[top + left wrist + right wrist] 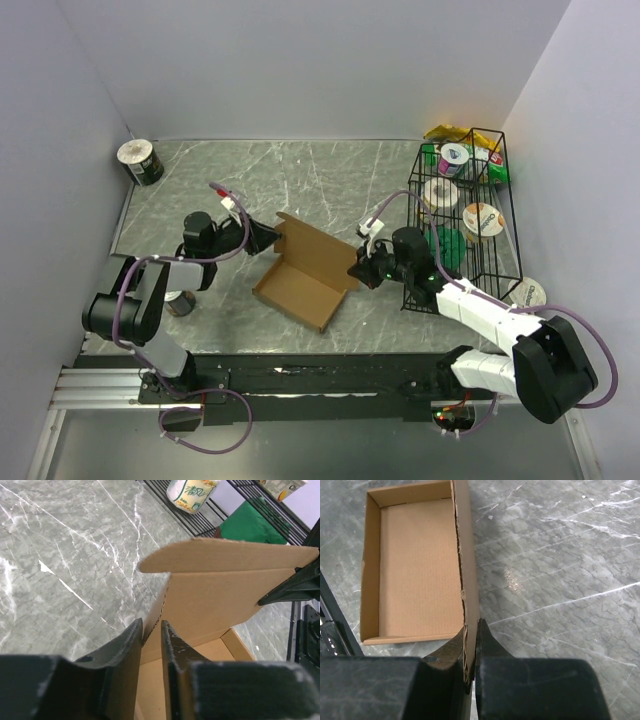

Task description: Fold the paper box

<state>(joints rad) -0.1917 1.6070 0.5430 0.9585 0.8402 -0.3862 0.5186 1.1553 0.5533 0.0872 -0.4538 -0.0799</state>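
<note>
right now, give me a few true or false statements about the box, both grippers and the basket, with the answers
1. The paper box lies open and its tray holds nothing. True.
2. The left gripper hangs open, clear of the box. False: its fingers are closing on one end of the box's raised lid flap.
3. The right gripper pinches the other end of that flap. True.
4. The black wire basket is empty. False: it holds several cups and some packets.
</note>
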